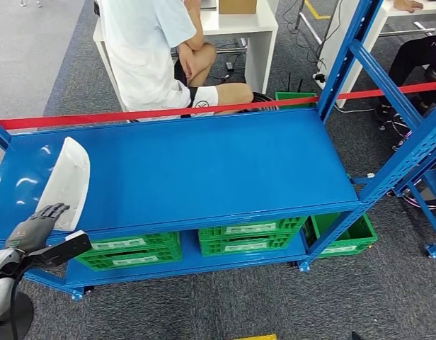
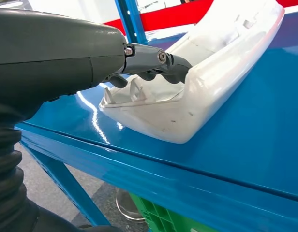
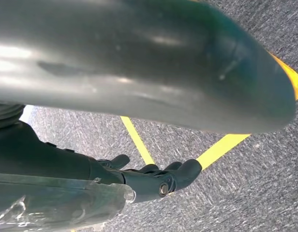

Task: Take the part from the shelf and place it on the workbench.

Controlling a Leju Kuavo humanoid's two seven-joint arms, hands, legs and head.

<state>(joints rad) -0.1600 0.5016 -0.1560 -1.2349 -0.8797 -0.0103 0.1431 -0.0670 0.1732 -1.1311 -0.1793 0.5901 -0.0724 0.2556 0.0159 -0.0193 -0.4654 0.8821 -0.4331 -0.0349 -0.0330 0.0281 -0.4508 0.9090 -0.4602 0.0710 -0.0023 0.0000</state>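
Note:
The white moulded part (image 1: 69,180) lies tilted on the blue shelf top (image 1: 205,170) near its front left corner. My left hand (image 1: 37,227) is just in front of it with the fingers stretched toward its near edge. In the left wrist view the dark fingers (image 2: 166,63) reach over the rim of the part (image 2: 213,72) into its hollow side, and the thumb stays apart from it. My right hand (image 3: 155,176) hangs over the carpet with its fingers loosely extended and nothing in it.
Green crates (image 1: 243,237) fill the lower shelf. A red tape (image 1: 151,113) runs along the shelf's far edge, with a seated person (image 1: 151,49) and a white desk (image 1: 258,28) behind it. Blue uprights (image 1: 344,57) rise at the right. Yellow floor lines (image 3: 220,145) cross the carpet.

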